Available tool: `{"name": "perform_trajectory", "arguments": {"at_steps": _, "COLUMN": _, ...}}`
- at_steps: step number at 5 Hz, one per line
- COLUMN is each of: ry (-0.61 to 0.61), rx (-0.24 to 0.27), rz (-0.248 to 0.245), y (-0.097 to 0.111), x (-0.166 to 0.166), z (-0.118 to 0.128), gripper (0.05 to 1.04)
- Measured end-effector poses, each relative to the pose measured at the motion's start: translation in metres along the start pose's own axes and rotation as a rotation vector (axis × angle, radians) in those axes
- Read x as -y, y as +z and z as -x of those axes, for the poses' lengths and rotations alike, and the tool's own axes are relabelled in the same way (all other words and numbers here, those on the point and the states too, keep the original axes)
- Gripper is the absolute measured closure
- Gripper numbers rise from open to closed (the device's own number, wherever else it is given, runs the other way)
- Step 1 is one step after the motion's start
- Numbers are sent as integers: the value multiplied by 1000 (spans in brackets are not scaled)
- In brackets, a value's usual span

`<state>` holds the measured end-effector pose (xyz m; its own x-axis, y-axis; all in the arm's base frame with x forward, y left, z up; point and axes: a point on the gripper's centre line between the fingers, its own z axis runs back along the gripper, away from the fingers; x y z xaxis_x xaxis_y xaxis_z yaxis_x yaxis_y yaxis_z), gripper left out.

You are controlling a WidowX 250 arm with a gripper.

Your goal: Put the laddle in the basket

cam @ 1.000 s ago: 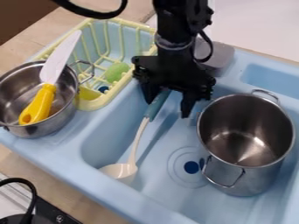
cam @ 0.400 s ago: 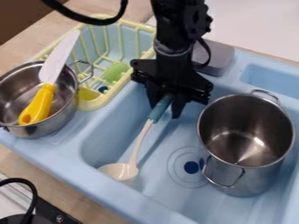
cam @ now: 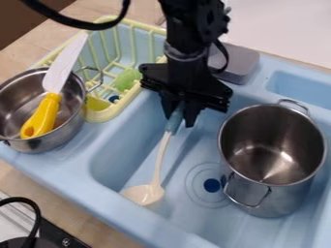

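The gripper (cam: 180, 119) hangs over the upper part of the blue sink, its fingers closed around the blue handle of the ladle (cam: 144, 194). From there the ladle's white stem slants down to the left, ending in a cream bowl low in the left part of the basin. Whether the bowl touches the sink floor, I cannot tell. Left of the gripper is the pale yellow wire basket (cam: 109, 115), with a green item and a yellow piece inside.
A tall steel pot (cam: 271, 145) stands in the sink on the right. At the left, a smaller pot (cam: 38, 140) holds a knife with a yellow handle (cam: 42, 118). Behind the arm lies a grey block (cam: 236, 63) on the sink's back edge.
The gripper's fingers have closed on the ladle's handle, and the arm has shifted slightly left and up. The ladle's bowl has swung a little to the right.
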<state>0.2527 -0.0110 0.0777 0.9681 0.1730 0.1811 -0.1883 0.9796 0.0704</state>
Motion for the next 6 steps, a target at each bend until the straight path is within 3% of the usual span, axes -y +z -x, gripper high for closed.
{"name": "perform_trajectory", "arguments": {"at_steps": 1, "ry": 1, "rx": 7, "rz": -10, "y": 10, "x": -3, "z": 2, "gripper": 840}}
{"name": "perform_trajectory", "arguments": {"at_steps": 3, "ry": 38, "rx": 123, "rz": -63, "y": 44, "x": -8, "z": 4, "gripper": 840}}
{"name": "perform_trajectory", "arguments": {"at_steps": 6, "ry": 218, "rx": 102, "rz": -71, "y": 79, "x": -17, "z": -18, "gripper": 840}}
